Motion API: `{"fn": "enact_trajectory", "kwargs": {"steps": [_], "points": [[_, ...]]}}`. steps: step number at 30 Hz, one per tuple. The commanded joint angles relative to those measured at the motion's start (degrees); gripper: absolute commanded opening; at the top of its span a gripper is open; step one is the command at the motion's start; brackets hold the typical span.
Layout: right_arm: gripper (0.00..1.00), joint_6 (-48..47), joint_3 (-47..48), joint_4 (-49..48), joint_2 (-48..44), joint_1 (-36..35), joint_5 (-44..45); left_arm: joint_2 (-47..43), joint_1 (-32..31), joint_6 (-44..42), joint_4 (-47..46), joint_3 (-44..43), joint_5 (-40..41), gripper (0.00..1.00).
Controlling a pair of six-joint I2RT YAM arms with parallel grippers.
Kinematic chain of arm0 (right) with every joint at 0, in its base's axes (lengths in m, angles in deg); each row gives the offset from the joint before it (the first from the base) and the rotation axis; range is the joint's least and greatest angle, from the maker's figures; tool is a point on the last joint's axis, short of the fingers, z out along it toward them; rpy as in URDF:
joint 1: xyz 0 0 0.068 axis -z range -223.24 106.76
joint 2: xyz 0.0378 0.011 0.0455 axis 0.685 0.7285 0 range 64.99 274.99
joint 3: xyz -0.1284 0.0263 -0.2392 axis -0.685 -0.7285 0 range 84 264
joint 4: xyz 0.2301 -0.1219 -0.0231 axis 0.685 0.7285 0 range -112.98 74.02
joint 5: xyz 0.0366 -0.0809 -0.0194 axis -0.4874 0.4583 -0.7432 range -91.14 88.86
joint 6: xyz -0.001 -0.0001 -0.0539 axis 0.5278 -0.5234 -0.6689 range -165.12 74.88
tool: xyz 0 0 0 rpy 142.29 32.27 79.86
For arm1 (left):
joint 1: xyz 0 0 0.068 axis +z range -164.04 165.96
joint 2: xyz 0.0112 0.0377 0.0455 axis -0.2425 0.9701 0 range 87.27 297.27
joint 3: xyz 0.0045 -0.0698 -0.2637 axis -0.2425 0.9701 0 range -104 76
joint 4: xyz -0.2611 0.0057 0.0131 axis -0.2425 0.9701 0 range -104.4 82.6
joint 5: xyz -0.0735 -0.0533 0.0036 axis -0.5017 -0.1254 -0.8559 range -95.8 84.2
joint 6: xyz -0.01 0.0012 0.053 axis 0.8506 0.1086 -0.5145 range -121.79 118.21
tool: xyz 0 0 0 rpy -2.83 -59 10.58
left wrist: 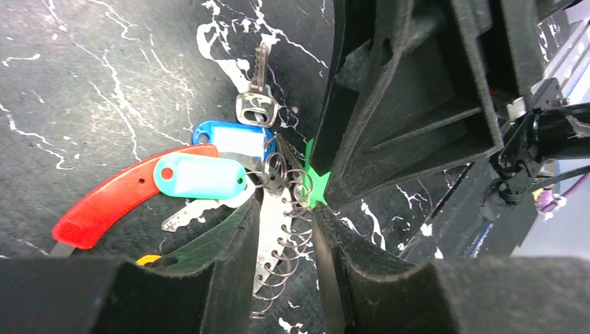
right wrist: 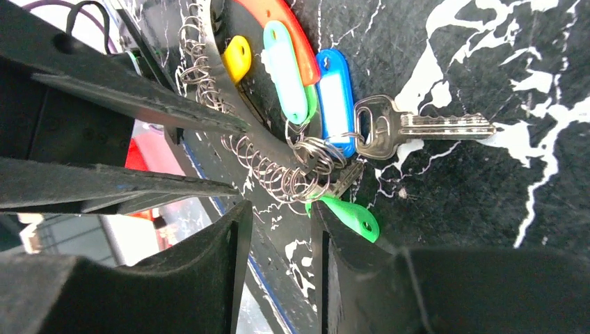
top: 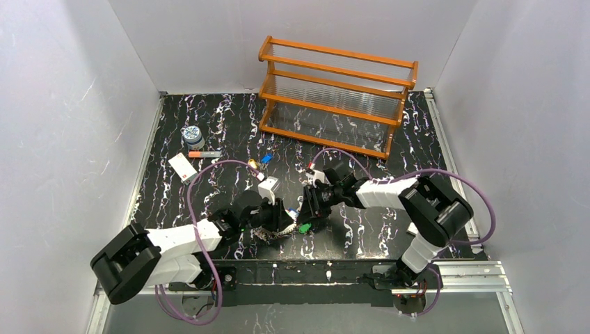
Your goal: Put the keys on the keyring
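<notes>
The keyring (left wrist: 278, 233), a silvery strip wound with wire coils, carries a curved red piece (left wrist: 104, 205). A silver key (left wrist: 257, 104) and blue (left wrist: 233, 141), teal (left wrist: 198, 177), green (left wrist: 316, 184) and yellow (left wrist: 147, 259) heads bunch on it. My left gripper (left wrist: 285, 212) is open; the strip lies in the gap against one finger and is not pinched. My right gripper (right wrist: 280, 209) is open and empty, tips just below the coils (right wrist: 275, 170), with the green head (right wrist: 351, 217) outside one finger. Both grippers (top: 282, 219) (top: 307, 211) meet over the bunch (top: 278, 234).
Two loose keys, blue (top: 265, 158) and yellow (top: 254, 165), lie farther back. A patterned jar (top: 193, 134), an orange-tipped stick (top: 204, 154) and a white card (top: 182, 167) sit at the left. A wooden rack (top: 337, 97) stands at the back.
</notes>
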Motion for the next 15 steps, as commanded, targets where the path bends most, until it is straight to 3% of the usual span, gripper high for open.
{"fn": "enact_trajectory", "kwargs": {"steps": [1,15], "points": [[0.43,8.41,-1.54,-8.02,3.53,0.15,-4.54,-3.59,-0.18,-3.79,5.79,-1.54,3.34,0.33],[0.32,8.26,2.76,-8.12,5.25,0.2,-4.08,-8.09,-0.18,-5.74,7.38,-0.21,5.86,0.35]]}}
